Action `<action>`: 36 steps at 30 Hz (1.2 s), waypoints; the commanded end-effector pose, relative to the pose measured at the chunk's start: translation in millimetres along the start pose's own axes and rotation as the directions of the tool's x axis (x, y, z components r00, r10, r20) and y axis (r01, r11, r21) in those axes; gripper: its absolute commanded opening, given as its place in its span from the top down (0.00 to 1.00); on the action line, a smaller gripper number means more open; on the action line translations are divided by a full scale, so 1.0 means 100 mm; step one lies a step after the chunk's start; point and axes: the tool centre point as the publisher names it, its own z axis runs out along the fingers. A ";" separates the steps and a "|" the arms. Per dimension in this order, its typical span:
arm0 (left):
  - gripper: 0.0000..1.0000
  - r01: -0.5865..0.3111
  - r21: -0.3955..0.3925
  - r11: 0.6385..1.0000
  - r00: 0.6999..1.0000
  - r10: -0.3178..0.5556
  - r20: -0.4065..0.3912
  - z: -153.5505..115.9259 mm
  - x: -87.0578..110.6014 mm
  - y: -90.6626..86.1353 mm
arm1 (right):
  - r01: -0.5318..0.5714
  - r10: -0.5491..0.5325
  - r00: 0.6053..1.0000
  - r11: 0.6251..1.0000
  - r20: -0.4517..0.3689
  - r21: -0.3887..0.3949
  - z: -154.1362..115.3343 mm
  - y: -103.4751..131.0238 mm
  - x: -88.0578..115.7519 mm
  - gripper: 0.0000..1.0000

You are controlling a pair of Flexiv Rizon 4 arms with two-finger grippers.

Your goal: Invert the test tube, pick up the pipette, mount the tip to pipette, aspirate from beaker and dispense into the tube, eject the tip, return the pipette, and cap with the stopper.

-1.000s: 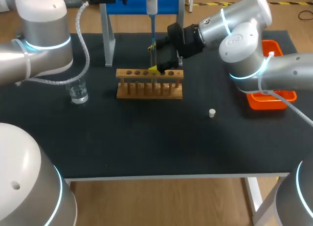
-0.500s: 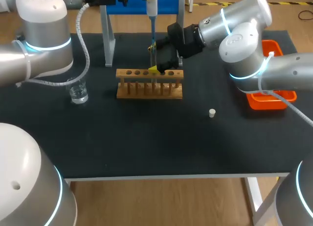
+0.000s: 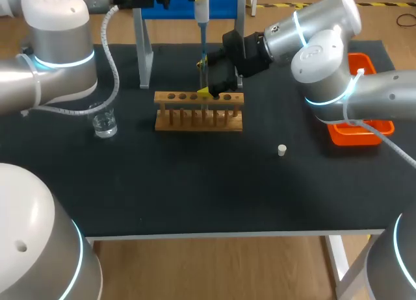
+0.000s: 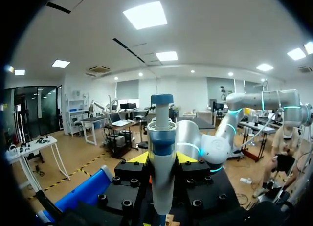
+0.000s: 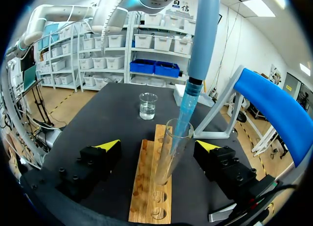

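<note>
Left gripper [image 4: 161, 158] clamps the blue-and-white plastic pipette [image 4: 161, 133], its blue tip [image 5: 185, 113] inside the clear glass test tube [image 5: 171, 152]. Dispensing appears in hand; next, withdraw vertically.

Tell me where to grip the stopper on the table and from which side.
Pinch the stopper across its sides, coming straight down from above: it is small and low, apart from the rack, with bare table all around.

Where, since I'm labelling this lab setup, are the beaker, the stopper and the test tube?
beaker [image 3: 104, 122], head view, on its glass wall.
stopper [image 3: 281, 150], head view, on its side.
test tube [image 5: 170, 155], right wrist view, on the middle of its glass wall.
</note>
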 end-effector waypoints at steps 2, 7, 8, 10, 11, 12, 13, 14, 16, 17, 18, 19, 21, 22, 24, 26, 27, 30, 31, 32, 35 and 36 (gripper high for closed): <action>1.00 -0.001 0.004 1.000 1.000 0.001 -0.001 0.00 -0.01 0.01 | 0.000 0.000 1.000 1.000 -0.003 0.006 -0.01 0.01 -0.01 0.00; 1.00 -0.002 0.004 1.000 1.000 0.002 0.001 -0.01 -0.01 0.00 | 0.007 -0.007 1.000 1.000 -0.001 0.026 0.02 0.02 -0.01 0.00; 1.00 -0.002 0.005 1.000 1.000 0.002 0.001 -0.02 -0.01 0.00 | 0.007 -0.007 1.000 1.000 -0.001 0.028 0.02 0.02 -0.01 0.00; 1.00 -0.002 0.005 1.000 1.000 0.002 0.002 -0.02 -0.02 0.01 | 0.008 -0.008 1.000 0.999 -0.002 0.034 0.03 0.02 -0.01 0.00; 1.00 -0.002 0.005 1.000 1.000 0.002 0.003 -0.03 -0.02 0.01 | 0.008 -0.008 1.000 0.999 -0.002 0.035 0.04 0.02 -0.01 0.00; 1.00 -0.002 0.006 1.000 1.000 0.002 0.003 -0.03 -0.02 0.01 | 0.008 -0.008 1.000 0.999 -0.002 0.035 0.04 0.02 -0.02 0.00; 1.00 -0.002 0.006 1.000 1.000 0.002 0.004 -0.03 -0.02 0.01 | 0.008 -0.008 1.000 0.999 -0.002 0.037 0.04 0.02 -0.02 0.00; 1.00 -0.002 0.007 1.000 1.000 0.002 0.004 -0.04 -0.02 0.01 | 0.008 -0.008 1.000 0.999 -0.002 0.038 0.05 0.02 -0.02 0.00; 1.00 -0.001 0.008 1.000 1.000 0.001 0.006 -0.04 -0.02 0.01 | 0.008 -0.008 1.000 0.999 -0.002 0.040 0.05 0.03 -0.02 0.00; 1.00 0.000 0.009 1.000 1.000 0.000 0.006 -0.05 -0.02 0.01 | 0.007 -0.007 1.000 0.999 -0.002 0.040 0.05 0.03 -0.02 0.00; 1.00 0.000 0.010 1.000 1.000 0.000 0.007 -0.05 -0.02 0.02 | 0.006 -0.006 1.000 0.999 -0.002 0.039 0.05 0.03 -0.03 0.00; 1.00 0.000 0.010 1.000 1.000 0.000 0.007 -0.05 -0.02 0.02 | 0.005 -0.005 1.000 0.999 -0.001 0.037 0.05 0.03 -0.03 0.00; 1.00 0.000 0.011 1.000 1.000 0.000 0.007 -0.06 -0.02 0.02 | 0.002 -0.002 1.000 0.999 0.002 0.036 0.06 0.03 -0.03 0.00; 1.00 0.001 0.011 1.000 1.000 -0.001 0.008 -0.06 -0.02 0.02 | 0.001 -0.001 1.000 0.999 0.003 0.036 0.06 0.03 -0.04 0.00; 1.00 0.002 0.012 1.000 1.000 -0.003 0.009 -0.06 -0.03 0.03 | -0.002 0.001 1.000 0.999 0.005 0.035 0.06 0.03 -0.04 0.00; 1.00 0.003 0.013 1.000 1.000 -0.003 0.009 -0.06 -0.03 0.03 | -0.004 0.004 1.000 0.999 0.006 0.035 0.06 0.02 -0.05 0.00; 1.00 0.003 0.013 1.000 1.000 -0.003 0.009 -0.06 -0.03 0.03 | -0.005 0.005 1.000 0.999 0.006 0.035 0.06 0.02 -0.05 0.00; 1.00 0.003 0.013 1.000 1.000 -0.003 0.007 -0.05 -0.03 0.03 | -0.006 0.005 1.000 0.999 0.007 0.035 0.06 0.02 -0.05 0.00; 1.00 0.003 0.013 1.000 1.000 -0.003 0.006 -0.05 -0.02 0.03 | -0.005 0.005 1.000 0.999 0.006 0.035 0.06 0.02 -0.05 0.00; 1.00 0.003 0.012 1.000 1.000 -0.003 0.005 -0.04 -0.02 0.03 | -0.005 0.005 1.000 0.999 0.006 0.034 0.06 0.03 -0.05 0.00; 1.00 0.003 0.011 1.000 1.000 -0.003 0.001 -0.02 -0.01 0.03 | -0.005 0.005 1.000 0.999 0.006 0.034 0.06 0.03 -0.05 0.00; 1.00 0.002 0.010 1.000 1.000 -0.002 0.000 -0.02 -0.01 0.03 | -0.005 0.005 1.000 0.999 0.006 0.034 0.06 0.03 -0.05 0.00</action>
